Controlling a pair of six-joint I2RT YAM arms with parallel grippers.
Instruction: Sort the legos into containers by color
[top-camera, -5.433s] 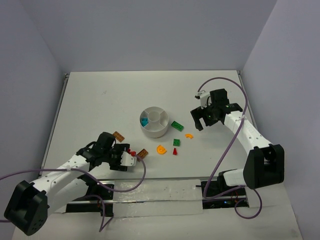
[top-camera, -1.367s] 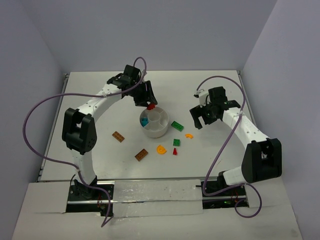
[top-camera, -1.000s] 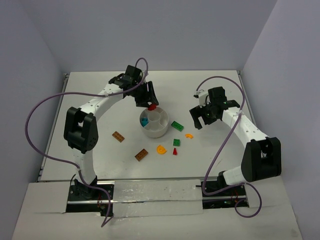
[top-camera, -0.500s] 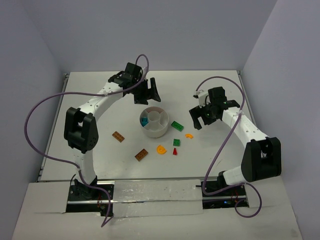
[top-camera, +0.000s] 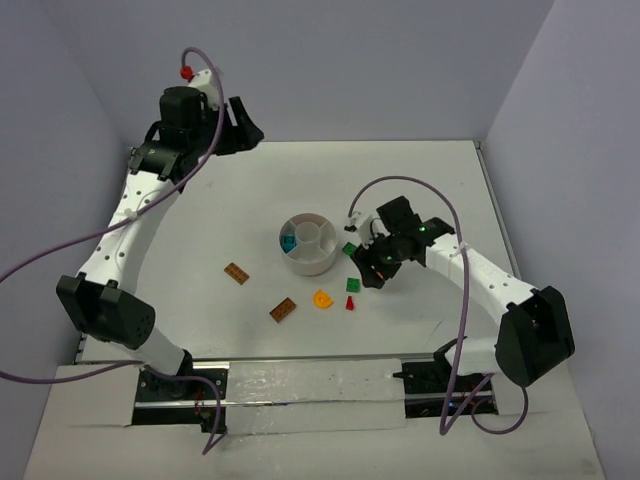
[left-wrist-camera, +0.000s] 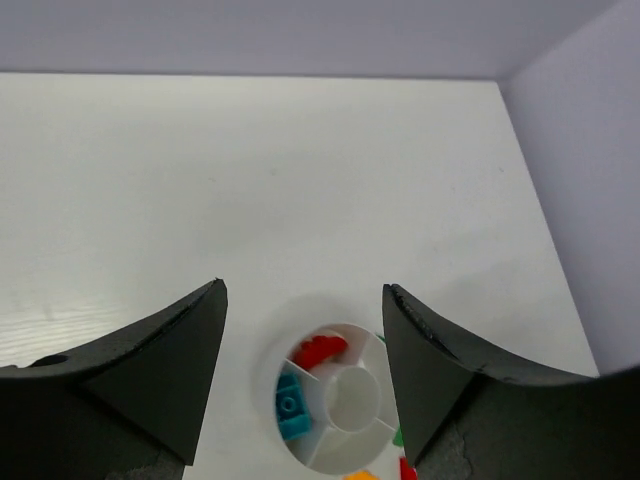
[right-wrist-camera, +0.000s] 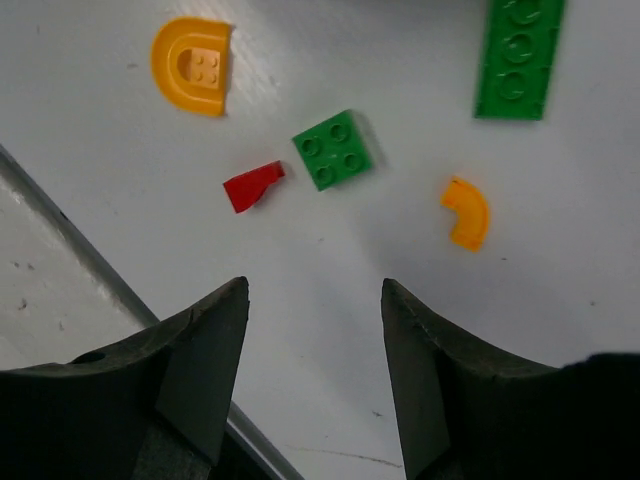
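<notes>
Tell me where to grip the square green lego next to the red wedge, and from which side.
Best come straight down from above: the square green lego lies flat on the table, too thin to take from the side. Close the jaws across the two opposite edges not facing the nearby red wedge.

The dish (top-camera: 308, 264) is placed centrally on the table (top-camera: 200, 220). Legos (left-wrist-camera: 288, 405) are held in two outer compartments (left-wrist-camera: 300, 372); loose legos (top-camera: 283, 310) are scattered before it and to its right.
</notes>
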